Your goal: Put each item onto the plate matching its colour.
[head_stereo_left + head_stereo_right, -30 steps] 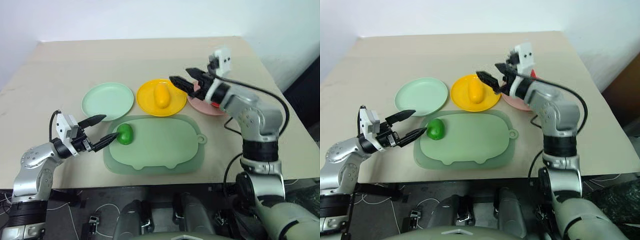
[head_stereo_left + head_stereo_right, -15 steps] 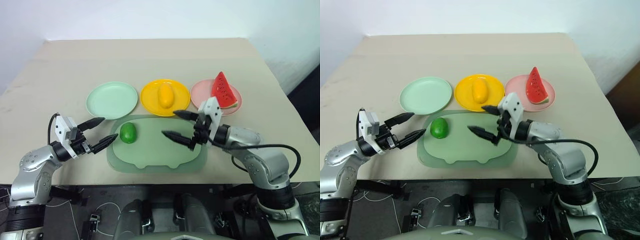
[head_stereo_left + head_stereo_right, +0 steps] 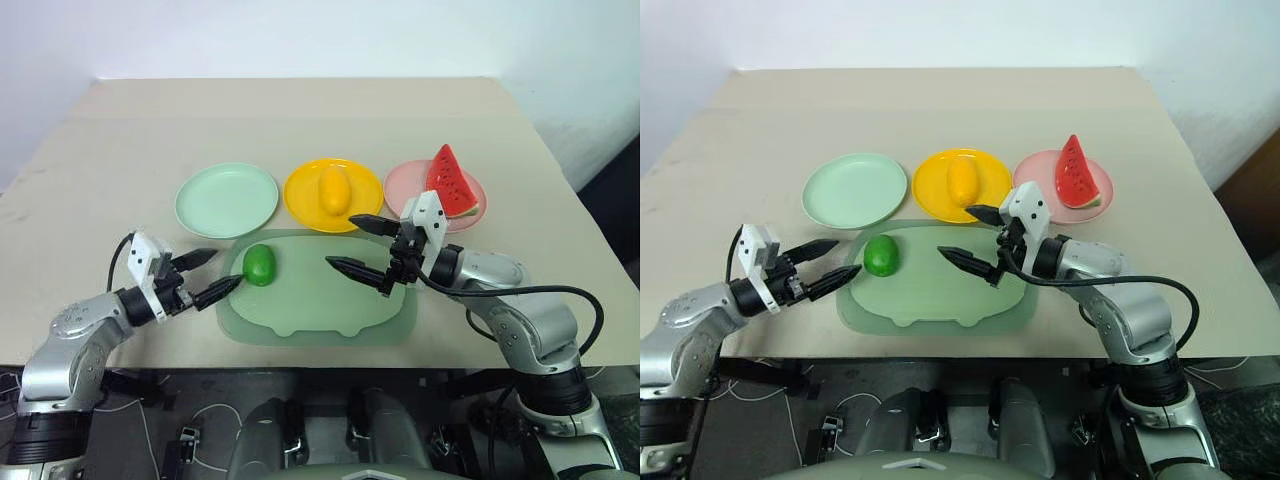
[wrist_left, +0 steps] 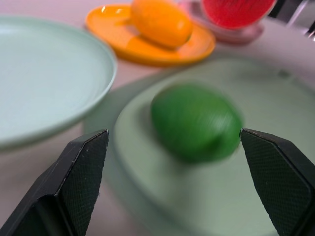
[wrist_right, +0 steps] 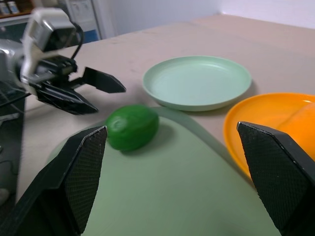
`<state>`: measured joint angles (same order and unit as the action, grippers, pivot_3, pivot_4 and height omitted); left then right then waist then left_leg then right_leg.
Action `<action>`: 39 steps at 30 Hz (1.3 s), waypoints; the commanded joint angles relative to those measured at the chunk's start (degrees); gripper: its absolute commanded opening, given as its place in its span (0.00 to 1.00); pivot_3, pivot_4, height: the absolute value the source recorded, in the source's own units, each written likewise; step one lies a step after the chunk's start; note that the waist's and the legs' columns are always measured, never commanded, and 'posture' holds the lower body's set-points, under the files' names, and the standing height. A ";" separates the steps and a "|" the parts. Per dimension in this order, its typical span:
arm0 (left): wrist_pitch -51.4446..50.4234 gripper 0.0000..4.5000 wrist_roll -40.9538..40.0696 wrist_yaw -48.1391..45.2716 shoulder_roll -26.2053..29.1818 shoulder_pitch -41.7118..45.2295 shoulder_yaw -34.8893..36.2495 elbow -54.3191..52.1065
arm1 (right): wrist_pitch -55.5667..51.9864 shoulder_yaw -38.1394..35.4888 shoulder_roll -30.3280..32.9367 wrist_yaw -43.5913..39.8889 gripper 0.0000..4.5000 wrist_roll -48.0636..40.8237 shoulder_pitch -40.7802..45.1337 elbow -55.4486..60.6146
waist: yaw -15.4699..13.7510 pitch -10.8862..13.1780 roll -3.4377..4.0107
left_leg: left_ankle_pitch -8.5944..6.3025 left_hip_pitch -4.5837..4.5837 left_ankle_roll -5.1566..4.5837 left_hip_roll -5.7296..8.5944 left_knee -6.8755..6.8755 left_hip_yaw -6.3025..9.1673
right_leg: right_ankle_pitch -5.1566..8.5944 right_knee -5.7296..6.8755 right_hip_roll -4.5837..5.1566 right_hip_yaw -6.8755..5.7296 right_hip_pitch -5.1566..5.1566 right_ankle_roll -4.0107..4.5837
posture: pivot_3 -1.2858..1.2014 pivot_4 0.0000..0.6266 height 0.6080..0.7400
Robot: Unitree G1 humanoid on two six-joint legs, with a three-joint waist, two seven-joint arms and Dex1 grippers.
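Since a second ago, the right gripper (image 3: 358,248) has drawn back from above the pink plate (image 3: 403,180) and come down over the pale green mat (image 3: 340,310), uncovering the watermelon wedge (image 3: 447,184) that stands upright on that plate. The left gripper (image 3: 209,274) has barely moved, though its wrist has rolled a little, and the lime (image 3: 259,265) lies where it lay.

From the left of the bench (image 3: 300,120): the left gripper hangs level at the mat's left edge, jaws apart, its fingertips (image 3: 232,281) just short of the lime and not touching it. The mint green plate (image 3: 227,200) sits bare behind it, near the mat's far-left corner. The lime rests on the mat's left end. Behind the mat's middle, the yellow plate (image 3: 305,202) carries the mango (image 3: 333,189). The right gripper points toward the lime from over the middle of the mat, jaws wide apart and holding nothing, well clear of the fruit. The pink plate with the wedge stands at the right end of the row of three plates.

The right wrist view shows the lime (image 5: 132,127) lying between the two grippers, with the left gripper (image 5: 101,93) just beyond it and open mat between the right fingers and the fruit.
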<state>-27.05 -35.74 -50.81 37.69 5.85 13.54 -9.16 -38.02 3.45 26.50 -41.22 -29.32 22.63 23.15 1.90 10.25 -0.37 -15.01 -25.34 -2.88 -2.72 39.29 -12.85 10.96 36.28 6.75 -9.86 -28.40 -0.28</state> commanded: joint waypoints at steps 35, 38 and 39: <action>-25.15 0.66 -0.25 18.90 -5.61 12.50 -7.24 -2.67 | 2.13 -1.04 1.95 1.10 1.00 0.13 -0.22 0.67 | -1.09 -0.01 -0.02 | 0.02 0.11 0.01 -0.01 0.19 0.07 | -0.11 0.20 -0.07 -0.01 0.16 -0.20 | 0.52 0.24 0.67; -26.16 0.66 -1.86 17.82 -4.74 13.66 -5.64 -2.33 | 2.05 -0.96 1.99 1.16 1.00 0.17 -0.41 0.87 | -1.09 -0.01 -0.02 | 0.02 0.10 0.01 -0.01 0.21 0.08 | -0.11 0.22 -0.07 -0.01 0.16 -0.20 | 0.52 0.24 0.67; -26.93 0.66 -2.92 17.37 -4.46 14.20 -4.81 -2.64 | 2.03 -0.98 1.98 1.32 1.00 0.31 -0.46 0.91 | -1.09 -0.01 -0.02 | 0.02 0.10 0.01 -0.01 0.22 0.09 | -0.11 0.22 -0.07 -0.03 0.16 -0.20 | 0.52 0.24 0.67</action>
<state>-53.54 -36.93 -32.43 32.27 18.49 6.04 -10.73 -36.32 3.11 28.18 -39.82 -28.38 22.04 22.10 0.81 10.23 -0.39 -14.98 -25.26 -2.87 -2.74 39.52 -12.75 10.85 36.52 6.68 -9.89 -28.24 -0.48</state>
